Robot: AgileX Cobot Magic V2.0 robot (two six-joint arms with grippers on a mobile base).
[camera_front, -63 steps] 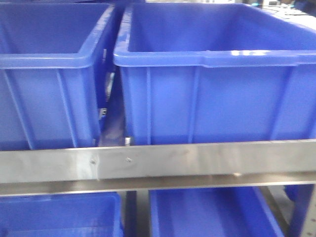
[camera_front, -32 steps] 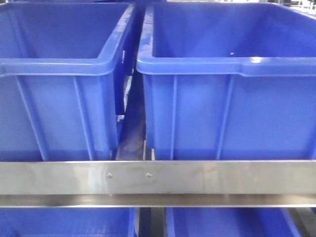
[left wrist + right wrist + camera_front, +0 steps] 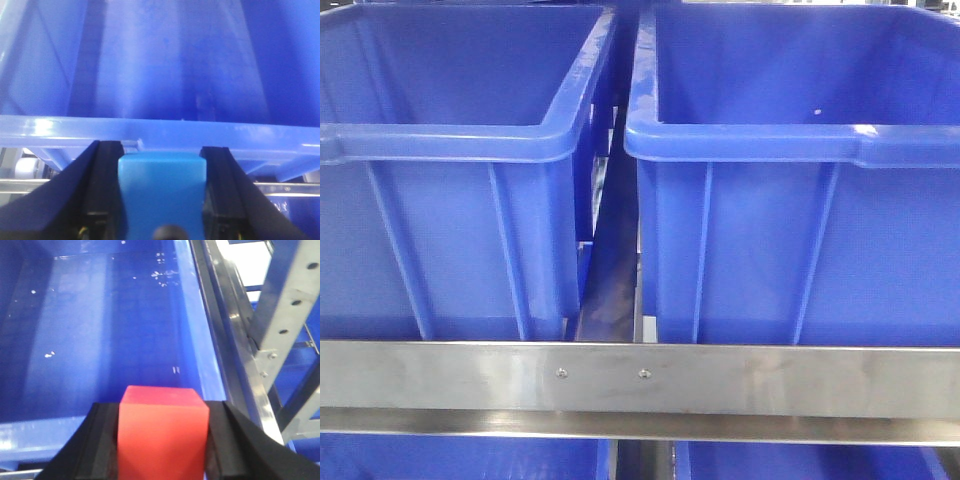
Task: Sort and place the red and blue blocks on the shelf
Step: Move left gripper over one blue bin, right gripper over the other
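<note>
The shelf (image 3: 800, 380) fills the front view, its steel rail running across below two big blue bins, the left bin (image 3: 450, 210) and the right bin (image 3: 790, 230), with a narrow gap between them. Neither arm shows there. On the left wrist, the left fingers (image 3: 100, 175) are clamped on the blue block (image 3: 162, 190), a bin rim just ahead and its hollow beyond. The right fingers (image 3: 102, 440) grip the red block (image 3: 162, 430), which looks down into a bin. I'd say each block only needs to go forward; the red seems nearer.
</note>
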